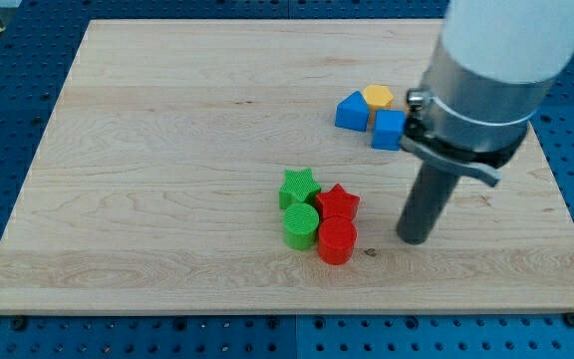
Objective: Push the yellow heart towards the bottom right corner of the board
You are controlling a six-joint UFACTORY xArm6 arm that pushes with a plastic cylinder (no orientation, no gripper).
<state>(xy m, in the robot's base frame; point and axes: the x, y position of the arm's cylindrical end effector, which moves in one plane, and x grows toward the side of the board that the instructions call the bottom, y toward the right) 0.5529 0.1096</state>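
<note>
A yellow block (377, 97) lies at the view's upper right, wedged between a blue triangular block (350, 111) and a blue cube (388, 130). Its shape is not clear from here. No other yellow block shows, and the arm hides part of the board at the right. My tip (415, 238) rests on the board well below that cluster, about a block's width to the right of the red cylinder (336, 241). It touches no block.
A second cluster sits at the lower middle: a green star (298, 186), a green cylinder (301, 226), a red star (337, 202) and the red cylinder, all touching. The wooden board (167, 150) lies on a blue perforated table.
</note>
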